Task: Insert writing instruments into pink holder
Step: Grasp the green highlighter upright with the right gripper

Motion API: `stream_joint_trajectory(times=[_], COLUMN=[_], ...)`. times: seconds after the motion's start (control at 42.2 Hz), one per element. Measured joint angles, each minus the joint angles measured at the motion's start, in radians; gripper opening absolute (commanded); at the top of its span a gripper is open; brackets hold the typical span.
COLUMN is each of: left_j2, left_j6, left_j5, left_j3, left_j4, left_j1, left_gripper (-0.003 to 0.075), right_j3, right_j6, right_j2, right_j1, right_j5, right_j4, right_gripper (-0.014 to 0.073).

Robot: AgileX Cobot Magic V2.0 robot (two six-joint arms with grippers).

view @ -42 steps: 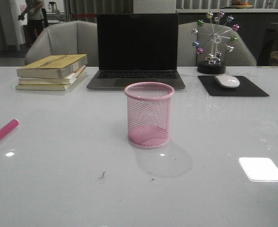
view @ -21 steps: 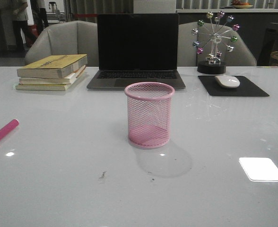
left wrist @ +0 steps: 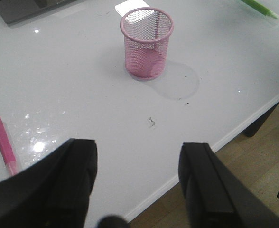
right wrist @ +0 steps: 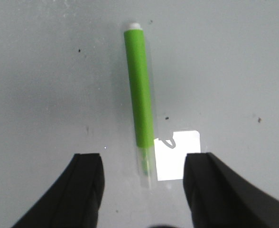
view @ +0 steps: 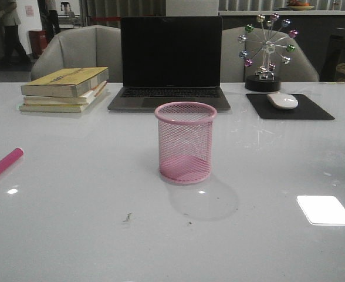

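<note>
Unmoved on the table since a second ago, only background bystander shifted | pink holder (view: 185, 143) centre frame, empty | pink pen (view: 3, 165) far left edge | green pen (right wrist: 140, 96) flat beneath right gripper (right wrist: 144, 190), jaws apart | left gripper (left wrist: 138, 183) likewise spread, empty | neither pen lifted yet

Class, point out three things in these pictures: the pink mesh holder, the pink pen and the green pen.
pink mesh holder (view: 185, 144), front view, on the middle of its mesh wall.
pink pen (view: 3, 164), front view, on the middle of its barrel.
green pen (right wrist: 140, 92), right wrist view, on the middle of its barrel.
</note>
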Motion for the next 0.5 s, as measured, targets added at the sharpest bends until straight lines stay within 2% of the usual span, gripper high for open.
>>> stream_joint_trajectory(times=[0.213,0.497], left_j2=[0.000,0.000], left_j6=[0.000,0.000], left_j5=[0.000,0.000], left_j3=[0.000,0.000], left_j4=[0.000,0.000], left_j1=[0.000,0.000], left_gripper=[0.0373,0.0325], right_j3=[-0.143,-0.258], right_j6=[-0.033,-0.080], right_j2=[0.176,0.300], right_j1=[0.000,0.000], right_j5=[0.036,0.046], right_j4=[0.000,0.059], right_gripper=[0.0488,0.0488])
